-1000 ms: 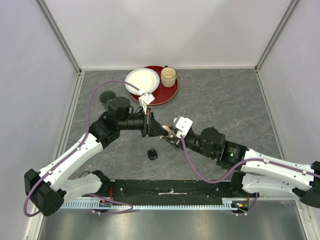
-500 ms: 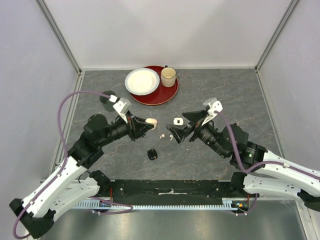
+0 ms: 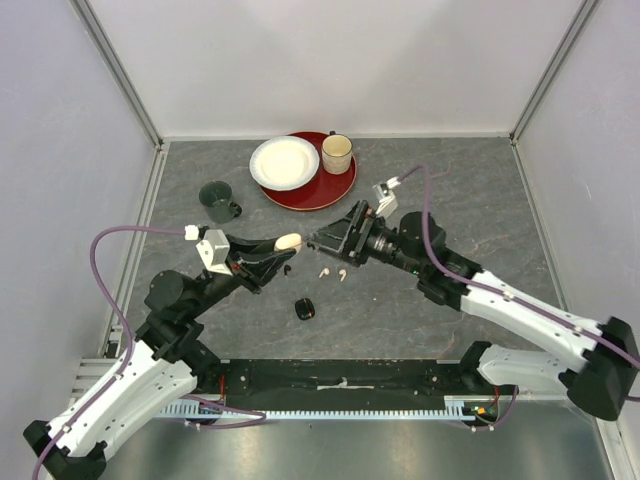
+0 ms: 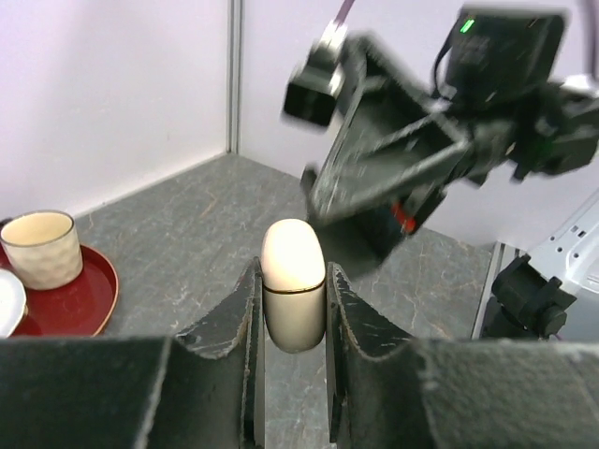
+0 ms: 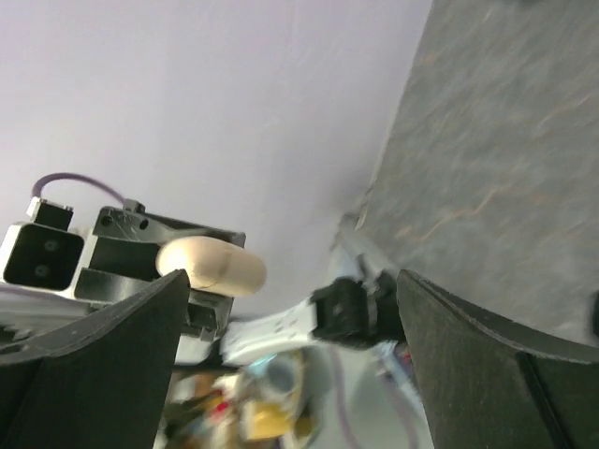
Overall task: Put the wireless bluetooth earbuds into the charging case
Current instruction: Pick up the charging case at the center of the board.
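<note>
Far left, at about 10 o'clock from the left gripper [image 3: 283,247], a dark green cup [image 3: 217,197] stood alone, no part in this. The left gripper was clenched on the pinkish-beige charging case [image 3: 288,241], held off the table with its rounded end poking out past the fingertips. In the wrist view both fingers [image 4: 241,318] pinched the case's lower half; the seam showed and the lid looked shut.

At 6 o'clock from the case a small black rounded object [image 3: 305,309] lay on the table [image 3: 480,210]; could not tell what it was. At 12 o'clock sat the red tray [image 3: 335,190] with a white plate [image 3: 284,163] and a beige cup [image 3: 337,153].

Two white earbuds [image 3: 324,271] lay loose on the table at about 5 o'clock from the case, near each other, not in it. Two small black pieces that looked like earbuds also lay on the table.

The right gripper [image 3: 328,245] was released, jaws spread wide and empty, facing the case from 3 o'clock, just beside it, above the earbuds.

Risks, as I judged them: the wide jaws could bump the case and twist it out of that narrow pinch. With the lid shut, nothing would go in. A low sweep could flick the tiny earbuds away.
</note>
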Controlling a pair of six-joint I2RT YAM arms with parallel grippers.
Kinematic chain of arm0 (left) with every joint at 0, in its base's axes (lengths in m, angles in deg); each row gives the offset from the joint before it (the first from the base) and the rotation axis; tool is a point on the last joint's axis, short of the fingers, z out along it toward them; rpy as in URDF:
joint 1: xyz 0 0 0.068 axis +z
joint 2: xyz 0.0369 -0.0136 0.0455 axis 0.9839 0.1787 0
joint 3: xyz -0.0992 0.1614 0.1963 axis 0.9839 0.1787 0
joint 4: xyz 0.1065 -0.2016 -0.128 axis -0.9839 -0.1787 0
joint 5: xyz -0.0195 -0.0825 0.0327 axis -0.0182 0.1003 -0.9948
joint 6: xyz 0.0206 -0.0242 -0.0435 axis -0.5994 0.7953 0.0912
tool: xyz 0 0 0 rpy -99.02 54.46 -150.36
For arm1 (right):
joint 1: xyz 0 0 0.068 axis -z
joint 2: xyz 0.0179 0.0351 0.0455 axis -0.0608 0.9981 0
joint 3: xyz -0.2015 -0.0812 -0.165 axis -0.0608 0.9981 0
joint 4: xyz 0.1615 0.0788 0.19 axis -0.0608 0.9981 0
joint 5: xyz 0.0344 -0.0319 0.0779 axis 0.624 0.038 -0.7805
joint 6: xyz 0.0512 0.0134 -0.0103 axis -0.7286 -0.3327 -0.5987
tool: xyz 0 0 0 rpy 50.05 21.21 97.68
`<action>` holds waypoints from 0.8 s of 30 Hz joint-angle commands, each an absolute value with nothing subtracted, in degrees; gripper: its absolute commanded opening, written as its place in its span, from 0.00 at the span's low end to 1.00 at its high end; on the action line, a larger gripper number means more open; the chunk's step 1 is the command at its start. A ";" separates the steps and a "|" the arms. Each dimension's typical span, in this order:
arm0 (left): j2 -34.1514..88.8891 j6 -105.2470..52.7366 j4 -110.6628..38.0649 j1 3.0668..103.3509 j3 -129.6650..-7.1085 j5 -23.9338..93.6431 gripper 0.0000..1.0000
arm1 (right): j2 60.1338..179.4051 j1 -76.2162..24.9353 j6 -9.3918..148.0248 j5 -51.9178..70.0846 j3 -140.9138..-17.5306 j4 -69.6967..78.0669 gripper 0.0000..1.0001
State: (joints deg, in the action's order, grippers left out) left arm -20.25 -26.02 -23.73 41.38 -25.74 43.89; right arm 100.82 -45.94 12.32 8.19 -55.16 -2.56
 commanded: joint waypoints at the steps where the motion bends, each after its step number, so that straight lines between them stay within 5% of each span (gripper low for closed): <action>1: -20.53 -28.87 -15.90 41.30 -25.66 45.66 0.02 | 106.69 -45.82 -10.95 -9.36 -50.96 -26.80 0.98; 14: -20.27 -28.96 -15.82 41.30 -25.31 45.75 0.02 | 110.49 -45.82 -17.21 -11.13 -51.84 -34.11 0.97; 24: -18.51 -27.47 -14.06 41.30 -25.40 49.44 0.02 | 113.48 -45.82 -20.64 -11.40 -51.75 -38.95 0.74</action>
